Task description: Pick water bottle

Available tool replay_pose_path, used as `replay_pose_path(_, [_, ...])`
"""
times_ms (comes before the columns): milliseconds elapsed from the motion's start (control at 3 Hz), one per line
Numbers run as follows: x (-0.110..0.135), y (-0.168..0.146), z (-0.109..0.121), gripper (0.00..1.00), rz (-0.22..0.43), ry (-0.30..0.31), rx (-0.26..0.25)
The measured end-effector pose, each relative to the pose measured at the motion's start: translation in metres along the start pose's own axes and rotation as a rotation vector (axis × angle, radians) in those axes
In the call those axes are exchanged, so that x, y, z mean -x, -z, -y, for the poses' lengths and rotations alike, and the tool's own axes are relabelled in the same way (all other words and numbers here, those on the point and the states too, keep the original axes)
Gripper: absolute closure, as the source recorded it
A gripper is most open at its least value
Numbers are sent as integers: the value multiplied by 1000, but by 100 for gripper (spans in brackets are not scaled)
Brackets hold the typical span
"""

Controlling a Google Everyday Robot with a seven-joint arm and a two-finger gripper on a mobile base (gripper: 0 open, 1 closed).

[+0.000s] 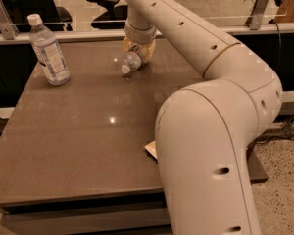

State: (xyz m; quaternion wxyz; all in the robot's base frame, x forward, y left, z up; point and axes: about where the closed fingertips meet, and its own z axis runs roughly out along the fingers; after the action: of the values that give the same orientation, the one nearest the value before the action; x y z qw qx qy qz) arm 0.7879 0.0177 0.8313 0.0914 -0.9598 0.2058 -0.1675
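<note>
Because the small water bottle (132, 61) lies on its side at the far part of the bench (88, 131), I look first at which way it points. Its white cap points toward me and a little to the left. Its other end goes up and away under the end effector (137, 50). So the bottle's long line runs from near-left to far-right. The end effector sits at the tip of the one arm, right over the bottle's back end, so close that they seem to touch. The end effector is partly open and closing, but I cannot tell if it has hold of the bottle. The end effector's yellow fingers sit around the bottle's back end. The big bottle (50, 53) with the blue and white label stands upright well apart on the left, and it is not the one I want. I think the next move needs a grip across the bottle's thin body, not along it, and then a lift up.
</note>
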Motion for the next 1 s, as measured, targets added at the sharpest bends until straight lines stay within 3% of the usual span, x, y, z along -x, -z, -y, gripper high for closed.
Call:
replay_pose_path(333, [2,13,5,88,-7,-6,-4])
replay_pose_path(667, [11,40,11,100,12,-43,-24])
replay_pose_path(1000, [23,73,8,100,78,-134,-82])
